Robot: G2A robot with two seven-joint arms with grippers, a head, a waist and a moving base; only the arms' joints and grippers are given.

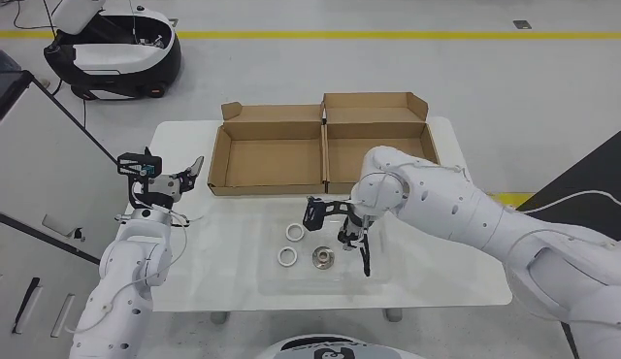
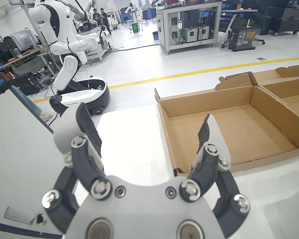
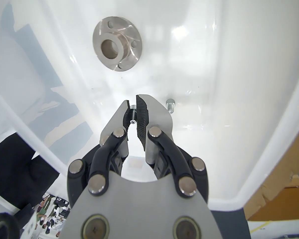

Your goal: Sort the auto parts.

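1. Right gripper (image 3: 133, 105): you find it inside the clear tray (image 3: 276, 138). Its fingers are clenched on a small screw (image 3: 132, 115), pinched between the pad tips.

2. Tray contents, right wrist view: a loose screw (image 3: 170, 105) lies on the tray floor just beside the outer face of 1 finger. A metal flange (image 3: 117, 43) rests flat on the tray floor beyond the fingertips, hub up, apart from both screws.

3. Tray contents, top view: the right gripper (image 1: 364, 260) stands near the metal flange (image 1: 321, 257). On the flange's other side you see 2 white rings: 1 ring (image 1: 295, 231) nearer the boxes, the other ring (image 1: 288, 257) level with the flange. The rings lie close together; they do not touch.

4. Left gripper (image 2: 144, 111): its fingers are spread wide and released, with nothing between them. In the top view the left gripper (image 1: 189, 175) hangs over the left edge of the table (image 1: 437, 272), just beside the left box (image 1: 267, 155).

5. Boxes: the left box (image 2: 226, 130) and the right box (image 1: 376, 146) are open cardboard, side by side and touching, at the far side of the table behind the tray.
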